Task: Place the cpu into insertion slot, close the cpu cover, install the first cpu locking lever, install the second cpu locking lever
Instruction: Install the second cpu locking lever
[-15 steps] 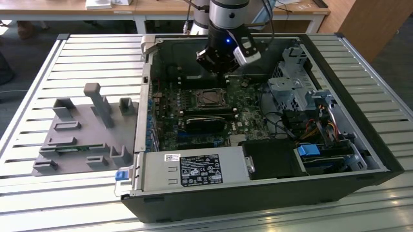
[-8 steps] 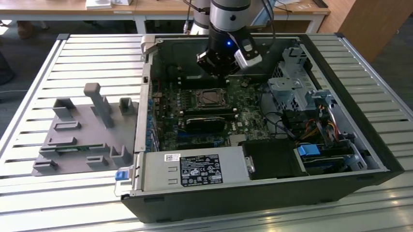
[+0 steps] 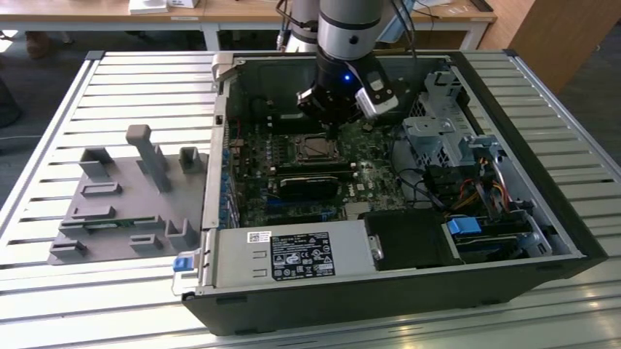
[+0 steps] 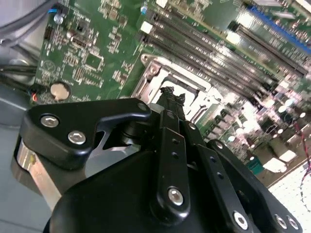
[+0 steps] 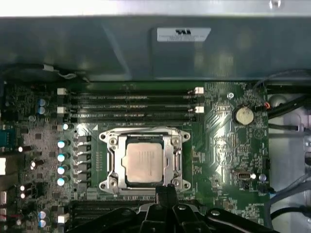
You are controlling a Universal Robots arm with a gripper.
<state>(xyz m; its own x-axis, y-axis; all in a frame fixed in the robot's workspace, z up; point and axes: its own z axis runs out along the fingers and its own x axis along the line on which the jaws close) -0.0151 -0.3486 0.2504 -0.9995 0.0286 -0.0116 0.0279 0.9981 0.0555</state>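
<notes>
A slatted metal table (image 3: 116, 80) carries the open computer case (image 3: 388, 305) and a grey fixture tray (image 3: 107, 218)

labels: power supply sticker (image 3: 301, 256), case sticker (image 5: 183, 34) | none legible (too small)

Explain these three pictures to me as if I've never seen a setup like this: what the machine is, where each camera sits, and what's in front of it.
The machine is a single robot arm reaching down into an open computer case that lies on a slatted table.

The exterior view comes from a camera off the arm and takes in the whole scene. Both wrist views come from cameras riding on the arm, looking down past its gripper at the green motherboard.

In the first wrist view, the cpu, a small silvery-beige square chip, sits in the insertion slot, with the cpu cover framing it. The gripper's dark tip hangs at the socket's edge.

On the table, toward the exterior view's left, lies a grey tray of holders.

Nothing is held.
</notes>
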